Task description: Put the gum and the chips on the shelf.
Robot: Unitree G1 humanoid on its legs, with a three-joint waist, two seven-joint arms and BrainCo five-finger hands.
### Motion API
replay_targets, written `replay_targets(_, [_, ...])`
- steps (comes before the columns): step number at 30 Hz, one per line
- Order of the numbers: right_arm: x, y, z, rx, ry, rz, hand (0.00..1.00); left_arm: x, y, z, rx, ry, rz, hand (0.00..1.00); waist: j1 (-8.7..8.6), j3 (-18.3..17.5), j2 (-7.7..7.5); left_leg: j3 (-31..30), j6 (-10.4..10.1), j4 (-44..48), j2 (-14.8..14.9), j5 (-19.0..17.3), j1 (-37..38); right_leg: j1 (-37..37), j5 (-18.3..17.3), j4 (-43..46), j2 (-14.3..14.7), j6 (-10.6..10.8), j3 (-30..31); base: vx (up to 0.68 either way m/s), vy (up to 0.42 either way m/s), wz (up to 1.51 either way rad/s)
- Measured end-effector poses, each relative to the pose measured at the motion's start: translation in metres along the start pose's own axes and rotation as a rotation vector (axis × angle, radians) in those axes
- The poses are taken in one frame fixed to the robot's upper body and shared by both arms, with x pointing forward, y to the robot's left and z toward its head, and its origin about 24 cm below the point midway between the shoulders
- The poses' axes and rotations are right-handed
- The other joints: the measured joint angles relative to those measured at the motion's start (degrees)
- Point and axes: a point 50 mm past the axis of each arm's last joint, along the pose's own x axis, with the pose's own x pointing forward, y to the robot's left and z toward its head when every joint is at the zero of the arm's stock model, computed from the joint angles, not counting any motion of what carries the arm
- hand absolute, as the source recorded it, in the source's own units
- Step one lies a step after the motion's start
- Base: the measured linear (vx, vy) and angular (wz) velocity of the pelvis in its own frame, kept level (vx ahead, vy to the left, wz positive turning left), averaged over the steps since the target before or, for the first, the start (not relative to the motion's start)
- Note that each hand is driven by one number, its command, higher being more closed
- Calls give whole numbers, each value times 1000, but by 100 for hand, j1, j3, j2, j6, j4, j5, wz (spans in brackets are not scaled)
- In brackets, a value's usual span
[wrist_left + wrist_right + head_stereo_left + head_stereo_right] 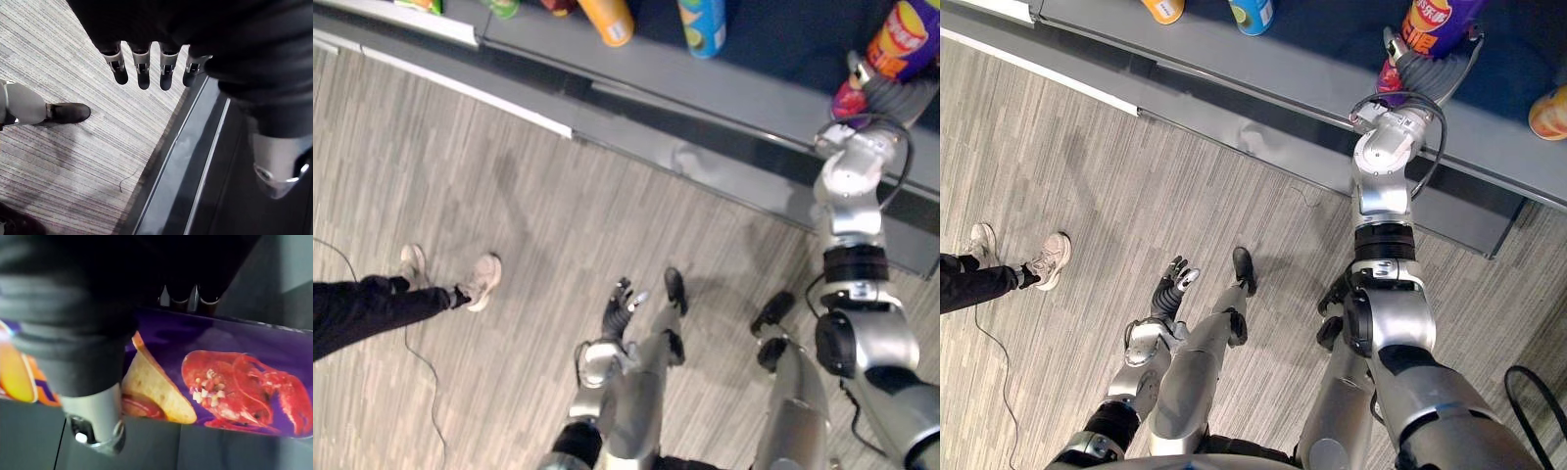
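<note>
A purple chips can (903, 37) with a lobster picture (234, 382) is held at the grey shelf (734, 93), at the far right. My right hand (1427, 70) is opening around it, fingers (188, 296) curled over one side and the thumb under the other. Whether the can rests on the shelf board I cannot tell. My left hand (619, 305) hangs low over the floor, open and holding nothing, its fingers (142, 68) straight.
On the shelf stand an orange can (607, 20), a blue-green can (702, 24) and another orange can (1552, 113) at the far right. A person's legs and pale shoes (481, 281) are at the left on the wood-pattern floor.
</note>
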Motion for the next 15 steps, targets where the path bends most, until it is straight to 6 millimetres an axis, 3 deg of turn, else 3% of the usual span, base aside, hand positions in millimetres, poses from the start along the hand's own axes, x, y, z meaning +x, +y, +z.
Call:
replay_targets(5, [-17,4,-18,-6,70,23,0,0,2,0,-3,1,8,0,-7,-9,-94,16,5,5,24,4,0,4,-1,-8,19,-5,-14,1,-45,-1])
replay_targets(15, [-35,16,-31,16,143,83,0,0,5,-1,-10,3,22,0,-115,-25,-194,19,1,243,148,-83,9,140,-1,-39,89,-6,-69,2,-46,-2])
